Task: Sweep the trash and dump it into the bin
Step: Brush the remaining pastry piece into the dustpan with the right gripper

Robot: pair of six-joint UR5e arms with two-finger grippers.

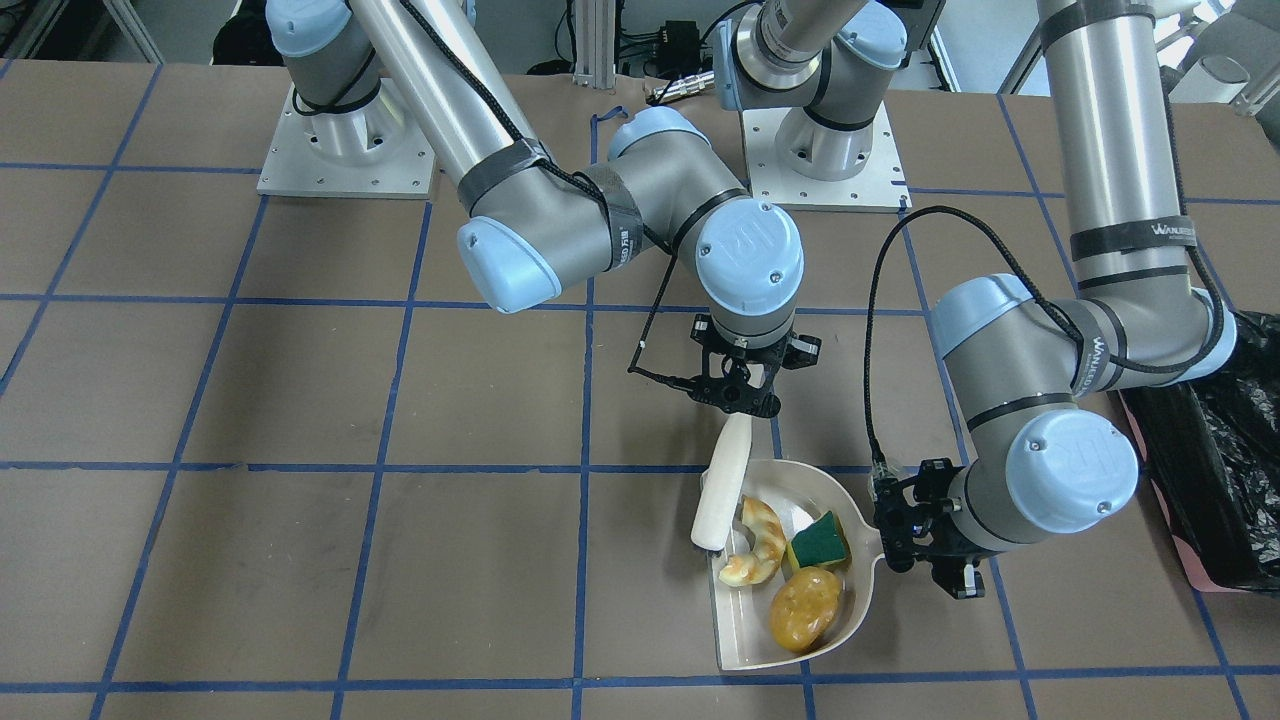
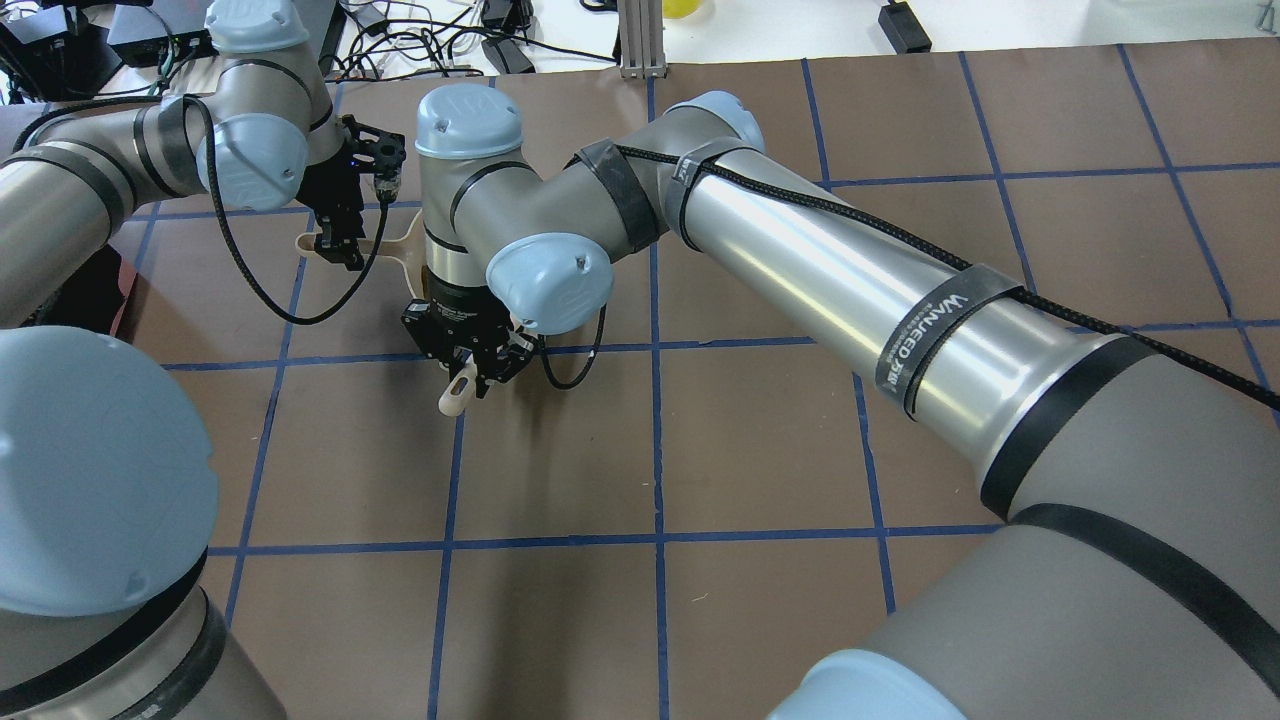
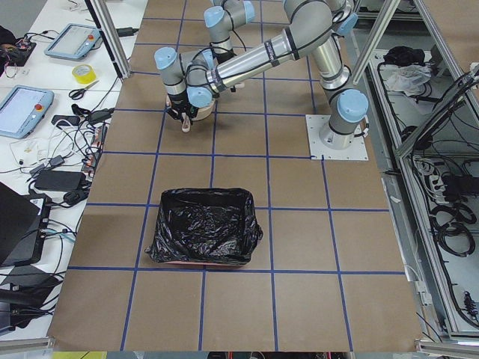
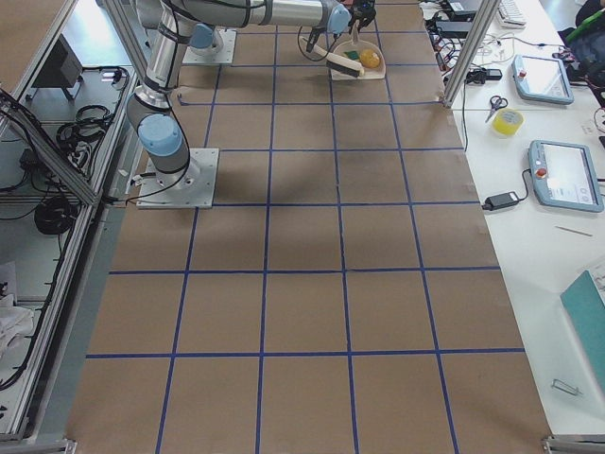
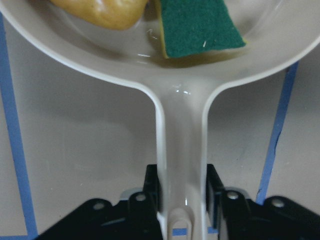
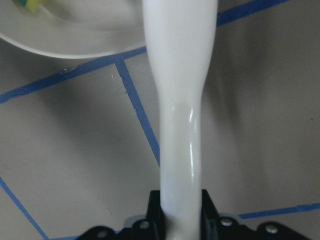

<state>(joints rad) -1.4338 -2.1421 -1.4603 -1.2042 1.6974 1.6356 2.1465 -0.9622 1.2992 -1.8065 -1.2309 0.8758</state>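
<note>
Yellow-brown lump (image 1: 805,608): glossy and potato-like, lying in the dustpan at its near end in the front-facing view, just beside the sponge.
Green sponge wedge (image 1: 820,542): yellow-edged, lying in the dustpan on the side of its handle, between the lump and the far wall.
Orange-cream peel (image 1: 757,545): a curved piece inside the dustpan at its open edge, just beside the brush.
Dustpan (image 1: 738,630): cream plastic, with all three pieces of trash in it. Its open edge faces the robot's right and its handle points toward the robot's left. Whether it rests on the table or is lifted, I cannot tell.
Left hand (image 5: 182,186): closed on the dustpan's handle, one finger pressed against each side of it near its end.
Brush (image 1: 722,485): white, set along the dustpan's open edge. Its low end is beside the peel and its handle runs back toward the robot.
Right hand (image 6: 181,205): closed on the end of the brush handle, with fingers on either side, pointing down from above.
Bin (image 3: 168,232): pink-sided and lined with a crinkled black bag, standing toward the table's end on the robot's left, apart from the dustpan.
Table (image 1: 300,560): brown top marked in squares with blue tape.
</note>
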